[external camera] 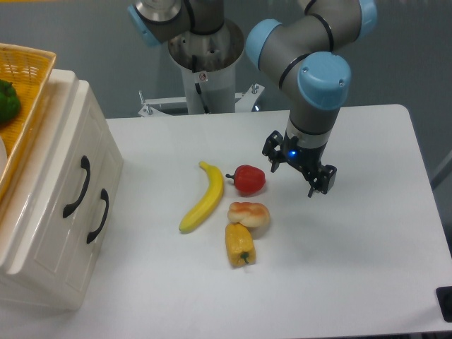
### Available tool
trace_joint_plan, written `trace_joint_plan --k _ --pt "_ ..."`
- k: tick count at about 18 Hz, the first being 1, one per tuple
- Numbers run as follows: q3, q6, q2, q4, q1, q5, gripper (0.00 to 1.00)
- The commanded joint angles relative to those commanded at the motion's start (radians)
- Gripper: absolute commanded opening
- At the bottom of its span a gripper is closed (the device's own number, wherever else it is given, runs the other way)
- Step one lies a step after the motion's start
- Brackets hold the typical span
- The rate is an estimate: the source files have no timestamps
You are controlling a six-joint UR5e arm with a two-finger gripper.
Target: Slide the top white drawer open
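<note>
I see the top white drawer (pixel 60 180) shut flush in the cabinet (pixel 42 233) at the table's (pixel 367 261) left edge, black handle (pixel 76 187) untouched, lower drawer (pixel 85 233) beside it. Mid-table lie a banana (pixel 203 197), red pepper (pixel 248 179), bun (pixel 248 215) and yellow pepper (pixel 239 244). My gripper (pixel 299 170) hovers right of the red pepper, fingers parted, holding nothing.

Between the gripper (pixel 301 169) and the top white drawer (pixel 60 187) lies a cluster on the table (pixel 367 233) — red pepper (pixel 248 179), bread roll (pixel 248 214), yellow pepper (pixel 239 244) and banana (pixel 203 197). Bare tabletop runs along the far edge and near edge — also just before the cabinet's black handles (pixel 78 187).
</note>
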Motion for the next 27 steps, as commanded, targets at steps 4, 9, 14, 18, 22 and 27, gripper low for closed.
trace_joint_plan --k 4,9,14,18,22,27 --pt "0.003 -0.008 -0.002 -0.003 -0.012 0.011 1.0" --pt "0.0 -0.079 0.0 -0.006 -0.015 0.02 1.0" --pt "0.0 -0.176 0.009 -0.009 -0.055 0.029 1.0" --pt "0.003 -0.254 0.02 -0.009 -0.092 0.028 1.0" --pt "0.002 -0.336 0.025 -0.009 -0.124 0.021 1.0" --pt "0.012 -0.549 0.026 -0.049 -0.179 0.023 1.0"
